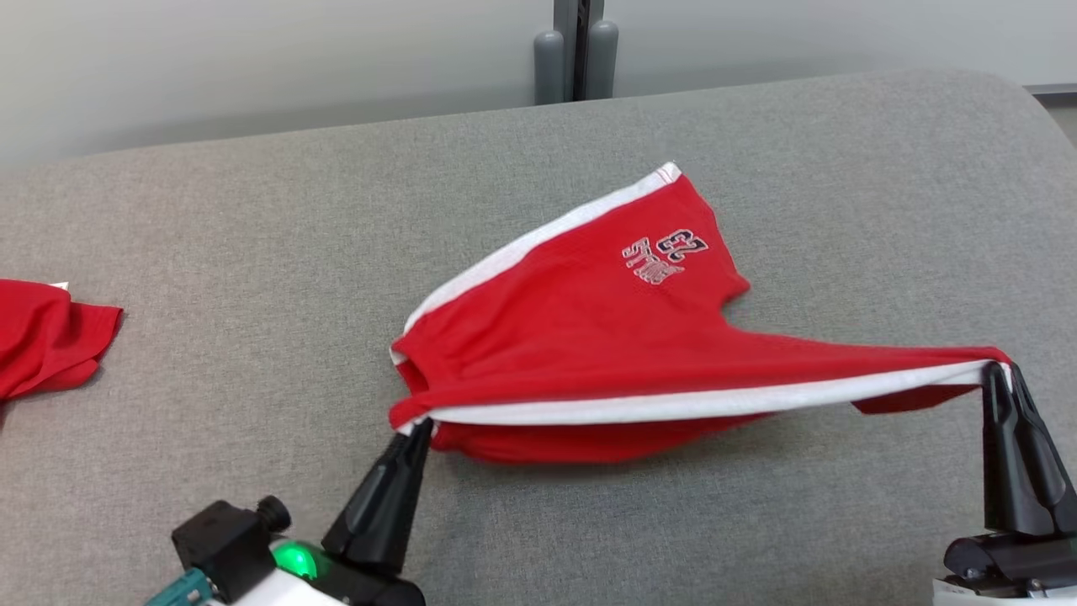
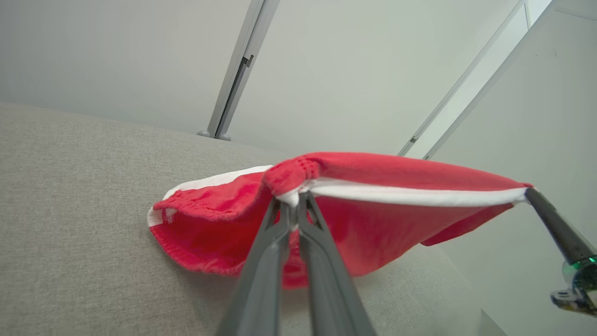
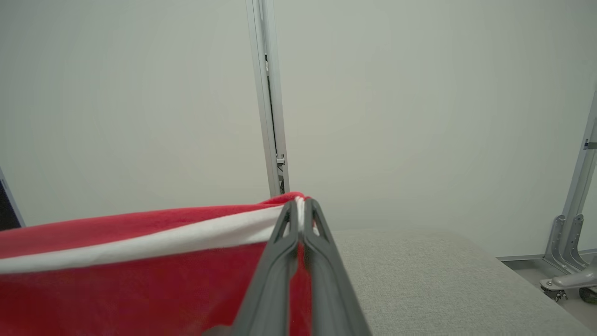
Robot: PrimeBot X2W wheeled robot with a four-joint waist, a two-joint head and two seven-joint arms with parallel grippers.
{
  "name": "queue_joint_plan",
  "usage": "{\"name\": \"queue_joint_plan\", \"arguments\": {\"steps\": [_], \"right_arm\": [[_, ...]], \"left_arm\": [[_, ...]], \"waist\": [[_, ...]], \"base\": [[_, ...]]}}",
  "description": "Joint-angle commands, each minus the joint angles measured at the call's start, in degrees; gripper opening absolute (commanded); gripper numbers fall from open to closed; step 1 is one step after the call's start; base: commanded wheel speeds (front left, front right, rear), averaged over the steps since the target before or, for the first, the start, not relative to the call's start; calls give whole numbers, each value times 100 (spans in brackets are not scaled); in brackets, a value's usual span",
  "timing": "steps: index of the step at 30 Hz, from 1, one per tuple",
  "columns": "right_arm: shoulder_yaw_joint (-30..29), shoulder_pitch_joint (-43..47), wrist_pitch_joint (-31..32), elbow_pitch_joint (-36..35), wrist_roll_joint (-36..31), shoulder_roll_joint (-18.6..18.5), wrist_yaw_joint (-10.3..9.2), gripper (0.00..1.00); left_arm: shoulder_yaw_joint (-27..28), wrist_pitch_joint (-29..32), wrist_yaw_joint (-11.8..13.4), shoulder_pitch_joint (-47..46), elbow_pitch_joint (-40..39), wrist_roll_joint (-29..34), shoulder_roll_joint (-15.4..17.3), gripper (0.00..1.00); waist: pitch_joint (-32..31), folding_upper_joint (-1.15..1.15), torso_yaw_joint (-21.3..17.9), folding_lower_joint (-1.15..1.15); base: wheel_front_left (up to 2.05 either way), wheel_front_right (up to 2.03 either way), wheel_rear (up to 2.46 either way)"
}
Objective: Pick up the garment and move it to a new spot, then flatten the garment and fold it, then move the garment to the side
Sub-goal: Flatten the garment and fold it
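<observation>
Two grippers hold one pair of red shorts (image 1: 589,337) over a grey fabric cushion (image 1: 252,252). The left gripper (image 1: 421,425) comes in from 7 o'clock in the head view, and its jaws are pressed together on the waistband corner, where a white side stripe (image 1: 690,404) begins. The right gripper (image 1: 1000,370) stands at 4 o'clock, its jaws pinching the other end of the same stripe at the leg hem. Between them the stripe is pulled into an almost straight line, lifted off the cushion. The rest of the shorts hangs down from this edge and lies on the cushion near the middle. The second leg points to 1 o'clock and carries a printed "23" (image 1: 683,244) — the letters under it are too small to read. At 9 o'clock, well apart, lies another red garment (image 1: 46,341), crumpled. A grey post (image 1: 576,50) stands behind the cushion at 12 o'clock.
</observation>
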Motion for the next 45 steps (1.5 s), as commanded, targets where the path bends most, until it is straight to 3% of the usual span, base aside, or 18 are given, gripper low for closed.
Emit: {"name": "queue_joint_plan", "arguments": {"steps": [1, 5, 13, 19, 31, 45], "right_arm": [[-36, 27, -31, -21, 33, -12, -1, 0], [9, -7, -30, 241, -80, -10, -1, 0], [-27, -878, -31, 1366, -277, -66, -1, 0], [122, -1880, -30, 2354, -255, -456, -1, 0], [1217, -4235, 262, 4506, -162, -1186, -1, 0], [2532, -5974, 368, 6435, 214, -1375, -1, 0]], "left_arm": [[-5, 28, 34, 44, -31, 31, 41, 0], [-96, 142, 67, 94, -73, -38, 13, 0], [-175, 405, -165, -384, 654, -317, -265, 0], [-217, 814, -375, -1178, 1447, -559, -600, 0], [-34, 1393, -688, -2717, 3166, -940, -1114, 0], [-140, 1401, -958, -3530, 4342, -848, -1453, 0]], "waist": [[3, 0, 3, 0], [29, 0, 27, 0], [271, 0, 233, 0], [486, 0, 518, 0], [994, 0, 837, 0], [1292, 0, 1002, 0]], "base": [[0, 0, 0], [0, 0, 0], [0, 0, 0], [0, 0, 0], [0, 0, 0], [0, 0, 0]]}}
